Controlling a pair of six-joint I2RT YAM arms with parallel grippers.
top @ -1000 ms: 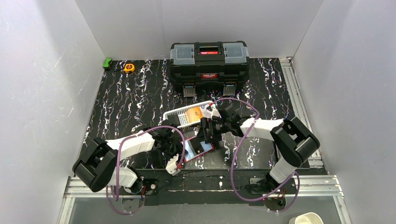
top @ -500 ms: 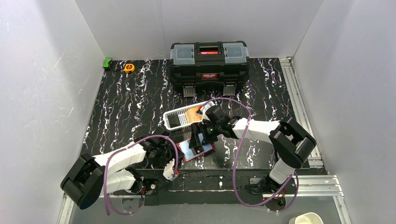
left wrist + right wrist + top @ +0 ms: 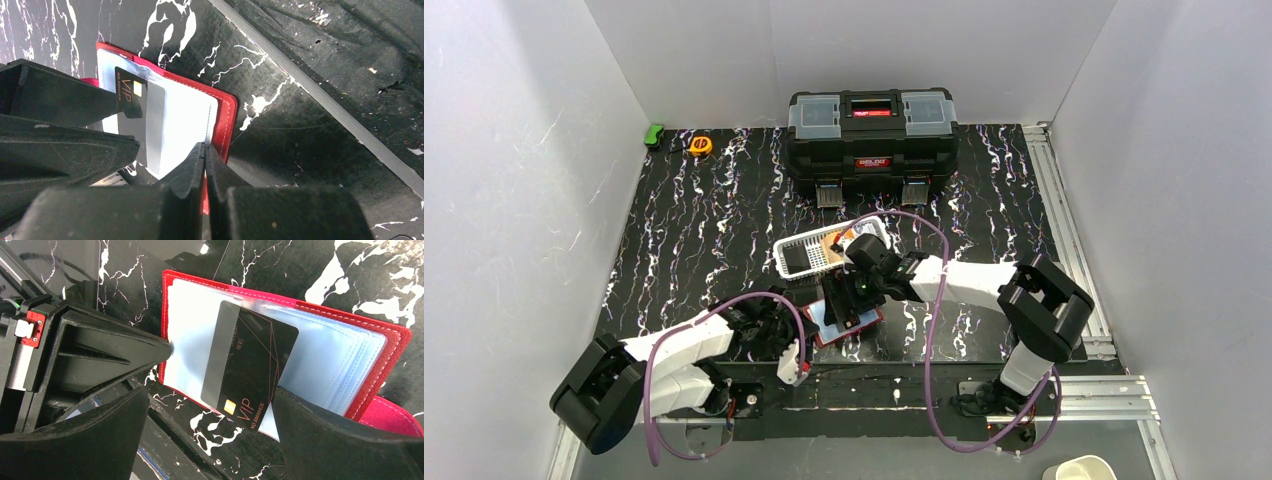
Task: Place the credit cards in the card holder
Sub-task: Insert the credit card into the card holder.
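Left end effector point(image 3: 205, 150): clenched on nothing, its tip touching the clear sleeves at the near edge of the flat red leather-like folding card holder point(image 3: 395, 355). The holder lies open on the black white-veined bench point(image 3: 714, 230), near centre. A black plastic credit card marked VIP point(image 3: 250, 360) rests on the sleeves, one end apparently under a clear pocket. Right end effector point(image 3: 210, 405): released, fingers either side of the card. Beyond: a white mesh basket point(image 3: 796, 258), then a large black toolbox point(image 3: 871, 135).
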